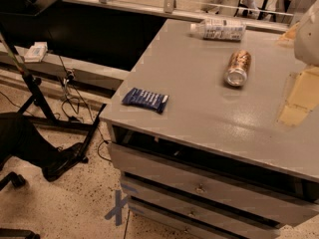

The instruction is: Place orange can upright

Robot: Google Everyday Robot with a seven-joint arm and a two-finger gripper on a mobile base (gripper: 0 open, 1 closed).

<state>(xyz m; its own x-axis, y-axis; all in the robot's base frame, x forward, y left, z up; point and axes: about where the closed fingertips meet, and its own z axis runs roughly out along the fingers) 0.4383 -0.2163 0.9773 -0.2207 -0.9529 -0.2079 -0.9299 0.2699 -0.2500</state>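
- Orange can [238, 67], a small golden-orange aluminium drink cylinder: the dark marks on its side are too blurred to read, and the far end is hidden behind its own body.
- The tool [308, 34] shows as a pale, rounded bulk with tan fingers at the right edge of the view, above the far right of the desk and cut off by the frame. It is released. It is well apart from the orange can.
- The orange can lies on its side on the right half of the flat grey painted desk [199, 108], its round silver end facing the near edge. The metal shines, and a faint reflection sits beneath it.
- A clear plastic bottle with a white label [218, 29] lies on its side near the desk's far edge, beyond the orange can and not touching it.
- A flat dark-blue snack wrapper with pale print [145, 99] lies near the desk's left edge, well apart from the orange can.
- The tool's pale tan fingers are above the grey surface at the right; they run out of view.
- Grey drawer fronts with small knobs [199, 188] sit below the top, the lowest cut off.
- At the left, a dark trouser leg and black shoe [62, 166] rest on the speckled floor [75, 208]; the person is otherwise out of view.
- A blue tape cross [117, 208] marks the floor by the drawers.
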